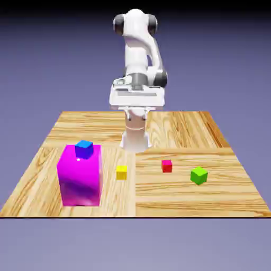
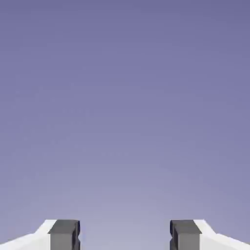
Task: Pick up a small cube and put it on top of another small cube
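The small red cube (image 1: 166, 165) lies on the wooden table (image 1: 180, 127), right of the middle in the exterior view. A slightly bigger green cube (image 1: 199, 175) rests to its right, and a yellow small cube (image 1: 122, 172) to its left. My gripper (image 1: 136, 99) hangs high above the table's far part, well away from all cubes, with the hand held level. In the hand view the gripper (image 2: 125, 235) is open, its grey fingertips (image 2: 64, 234) stand wide apart with only plain backdrop between them. No cube shows in the hand view.
A tall magenta block (image 1: 80, 177) stands at the exterior view's left front, with a small blue cube (image 1: 84, 148) on top of it. The robot's white base (image 1: 135, 138) rises from the table's far middle.
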Tool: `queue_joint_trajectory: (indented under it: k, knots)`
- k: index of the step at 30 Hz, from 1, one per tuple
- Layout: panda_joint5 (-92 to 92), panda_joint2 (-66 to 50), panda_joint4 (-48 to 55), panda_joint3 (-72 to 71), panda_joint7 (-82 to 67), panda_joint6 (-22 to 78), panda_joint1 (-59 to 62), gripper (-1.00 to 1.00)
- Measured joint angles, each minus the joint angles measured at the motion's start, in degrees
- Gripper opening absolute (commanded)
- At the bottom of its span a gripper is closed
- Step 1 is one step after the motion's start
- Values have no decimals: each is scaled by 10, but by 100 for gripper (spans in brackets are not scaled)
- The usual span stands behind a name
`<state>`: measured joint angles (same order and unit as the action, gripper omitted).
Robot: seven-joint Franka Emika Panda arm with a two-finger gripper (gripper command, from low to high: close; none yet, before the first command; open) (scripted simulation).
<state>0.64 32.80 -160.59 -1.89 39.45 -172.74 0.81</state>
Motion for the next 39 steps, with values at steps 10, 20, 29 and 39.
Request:
queue_joint_trajectory:
  k: [10, 20, 29, 39]
  knots:
    - [54, 12, 34, -156, -249, 105, 124, 0]
    - [107, 24, 68, -313, -498, 210, 249, 0]
    - [155, 34, 98, -453, -723, 305, 361, 0]
    - [209, 46, 132, -610, -972, 410, 485, 0]
